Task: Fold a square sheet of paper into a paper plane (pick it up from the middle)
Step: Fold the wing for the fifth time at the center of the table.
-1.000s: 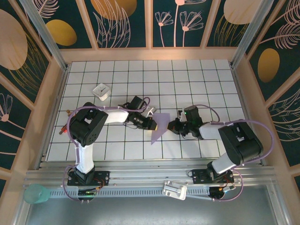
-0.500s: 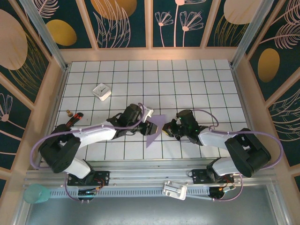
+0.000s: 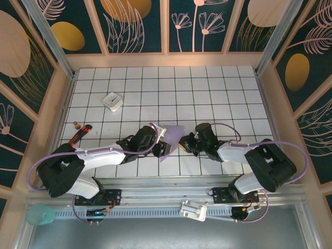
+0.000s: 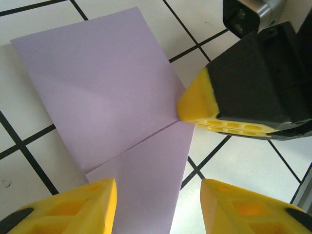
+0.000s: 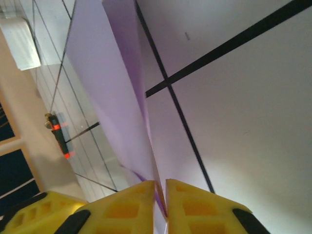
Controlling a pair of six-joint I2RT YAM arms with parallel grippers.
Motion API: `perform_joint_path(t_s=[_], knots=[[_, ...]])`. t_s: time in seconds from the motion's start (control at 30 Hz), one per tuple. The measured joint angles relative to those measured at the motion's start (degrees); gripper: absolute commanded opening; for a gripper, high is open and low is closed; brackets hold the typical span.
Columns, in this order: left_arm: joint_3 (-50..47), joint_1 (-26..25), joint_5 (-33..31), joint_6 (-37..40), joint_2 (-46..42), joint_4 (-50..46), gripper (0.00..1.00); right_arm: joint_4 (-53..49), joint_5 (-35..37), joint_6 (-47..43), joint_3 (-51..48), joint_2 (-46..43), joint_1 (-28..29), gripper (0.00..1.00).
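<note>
From above, the purple paper [image 3: 173,136] is lying on the white tiled worktop [image 3: 207,88], near its front edge and between the two arms. It is folded and tapering to a point toward the arm bases. The left claw [image 3: 166,149] is reaching onto it from the left, and the right claw [image 3: 182,141] is meeting its right edge. A small white block [image 3: 112,101] is sitting well apart at the back left. A red-and-black pen [image 3: 82,134] is lying near the left side.

In the left wrist view, the paper [image 4: 97,87] is resting flat, with a crease running across it and a narrower flap below. The left claw [image 4: 158,209] is standing wide, its yellow fingers [image 4: 68,209] on either side of that flap and gripping nothing. The right claw [image 4: 192,109] is starting to part its tips at the paper's edge where the crease ends.

In the right wrist view, the right claw [image 5: 161,197] is almost closed. The thin purple edge [image 5: 109,78] is running down into the slit between its fingers, which are starting to open.
</note>
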Motion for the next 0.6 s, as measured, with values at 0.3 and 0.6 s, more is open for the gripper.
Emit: perform_joint_path(t_s=[0.3, 0.6], knots=[[0.1, 0.0, 4.8, -4.3, 2.1, 2.2, 0.45, 3.1, -3.5, -10.7, 0.2, 4.0, -2.1, 0.23], [0.6, 0.4, 11.0, -7.9, 7.3, 5.1, 0.37, 4.7, -8.3, -19.7, 1.3, 5.4, -5.3, 0.26]])
